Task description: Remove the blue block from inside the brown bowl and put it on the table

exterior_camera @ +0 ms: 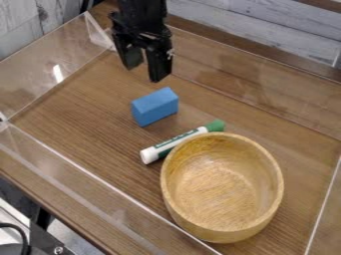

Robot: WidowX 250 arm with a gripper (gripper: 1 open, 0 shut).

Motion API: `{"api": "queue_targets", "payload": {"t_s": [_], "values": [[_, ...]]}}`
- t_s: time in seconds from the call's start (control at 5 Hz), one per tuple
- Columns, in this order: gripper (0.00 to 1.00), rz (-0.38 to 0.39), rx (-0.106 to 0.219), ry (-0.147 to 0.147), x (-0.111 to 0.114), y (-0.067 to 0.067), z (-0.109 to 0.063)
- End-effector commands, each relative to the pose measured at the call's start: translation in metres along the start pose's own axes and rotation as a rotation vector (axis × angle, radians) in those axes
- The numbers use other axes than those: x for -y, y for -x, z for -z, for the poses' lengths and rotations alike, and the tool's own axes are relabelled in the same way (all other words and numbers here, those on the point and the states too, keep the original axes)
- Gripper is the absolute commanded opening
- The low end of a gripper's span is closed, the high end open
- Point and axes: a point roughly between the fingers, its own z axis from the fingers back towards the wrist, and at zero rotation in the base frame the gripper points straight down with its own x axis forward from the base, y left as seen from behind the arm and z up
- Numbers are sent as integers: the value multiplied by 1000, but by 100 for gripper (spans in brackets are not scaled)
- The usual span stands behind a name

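Now, blue block [155,107]: on the counter [80,118], near frame centre
Brown bowl [221,188]: at lower right, nothing inside
End effector [144,72]: at upper middle, fingers spread apart

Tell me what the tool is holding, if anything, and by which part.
Nothing is held: the tool is open above the table, and the blue block rests on the tabletop.

Clear acrylic wall [51,176] along left; black cable [19,231] lower left.
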Motion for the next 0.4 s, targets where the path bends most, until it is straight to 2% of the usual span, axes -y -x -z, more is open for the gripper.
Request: {"api": "queue_targets", "payload": {"t_s": [0.0,0.2], "values": [[100,6,50,-26,-4,-8,-15],[100,14,59,-22,-9,-8,-20]]}}
